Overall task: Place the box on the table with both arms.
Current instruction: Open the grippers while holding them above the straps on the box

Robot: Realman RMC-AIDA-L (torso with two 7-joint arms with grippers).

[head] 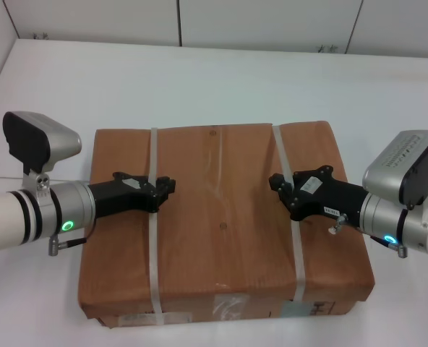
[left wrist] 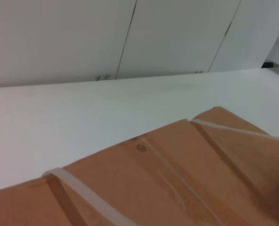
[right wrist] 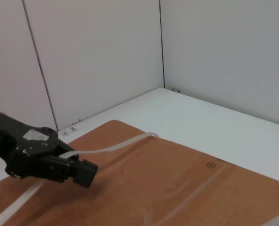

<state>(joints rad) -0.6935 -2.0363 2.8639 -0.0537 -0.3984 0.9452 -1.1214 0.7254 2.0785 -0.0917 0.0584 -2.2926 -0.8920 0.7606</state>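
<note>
The brown paper-wrapped box [head: 221, 217] lies flat over the white table [head: 199, 79], with labels on its near side. Whether it rests on the table or hangs just above it, I cannot tell. My left gripper [head: 163, 189] comes in from the left, shut on the left whitish strap [head: 155, 246]. It also shows in the right wrist view [right wrist: 85, 170], where that strap [right wrist: 106, 149] rises off the box top to the fingers. My right gripper [head: 277, 183] comes in from the right at the right strap [head: 295, 253], which stands lifted off the box in the left wrist view [left wrist: 252, 133].
White wall panels [head: 272, 22] close off the table's far edge, and another wall stands at the left. Bare tabletop lies beyond the box and to both its sides. The box's near edge is close to the table's front.
</note>
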